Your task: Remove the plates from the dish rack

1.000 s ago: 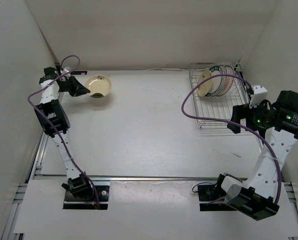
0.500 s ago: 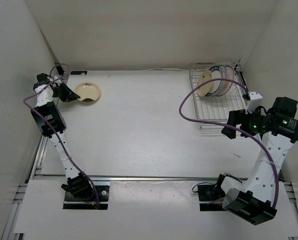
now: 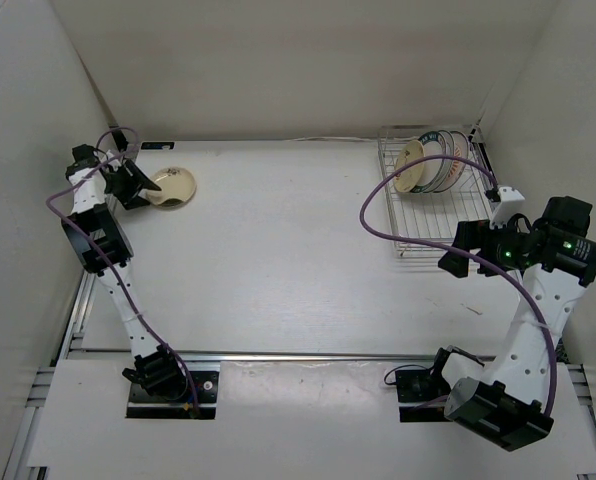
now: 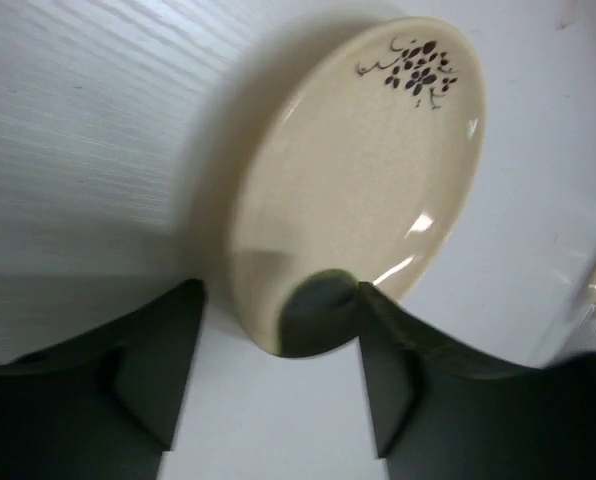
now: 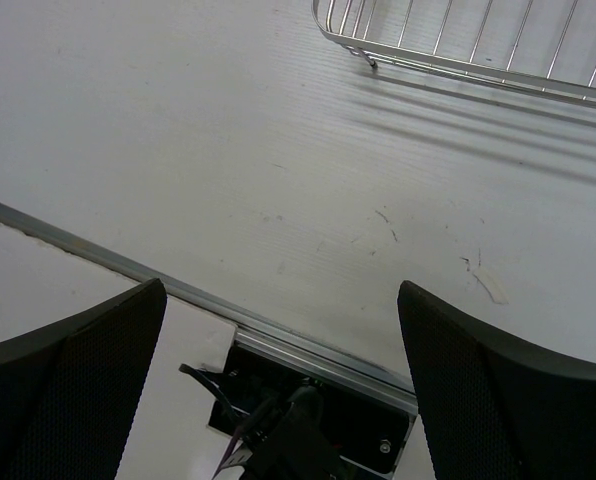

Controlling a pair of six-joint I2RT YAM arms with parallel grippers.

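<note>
At the far left I am watching the left gripper (image 4: 278,305) opening to let go of the tan plate (image 3: 175,186), which is lying on the table (image 3: 278,260) close to the left wall. In the wrist view its jaws are standing apart, with the plate's near rim sitting in the gap between them. I cannot tell whether either finger is touching the rim. A small dark sprig is showing near the plate's far rim.

Moving right, the middle of the table is lying between the two arms.

At the far right the dish rack (image 3: 428,215) is sitting by the right wall, with the other plates (image 3: 423,165) standing on edge in its far end. I cannot count them surely. The right gripper (image 5: 281,292) is hovering just off the rack's near edge, fingers spread wide and holding nothing.
</note>
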